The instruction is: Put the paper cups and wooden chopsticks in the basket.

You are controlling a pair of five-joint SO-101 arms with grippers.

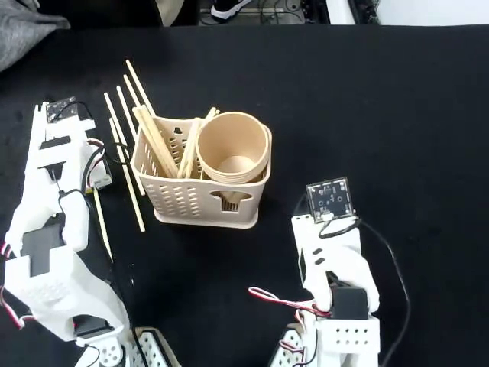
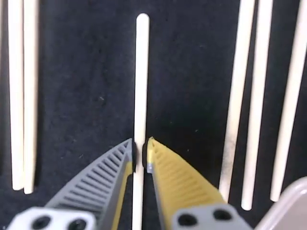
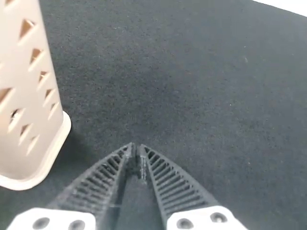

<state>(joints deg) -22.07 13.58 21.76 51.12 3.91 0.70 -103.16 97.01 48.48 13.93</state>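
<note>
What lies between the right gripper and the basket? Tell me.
Bare black tabletop separates the right gripper from the basket, seen in the right wrist view.

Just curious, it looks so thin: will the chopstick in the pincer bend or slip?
The chopstick looks straight and wooden, so probably stiff and light. Round and smooth, it may swivel in the left pincer, or roll if dropped.

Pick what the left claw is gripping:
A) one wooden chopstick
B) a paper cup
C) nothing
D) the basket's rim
A: in the left wrist view the left claw is closed on one chopstick, which runs straight out between its tips.
</note>
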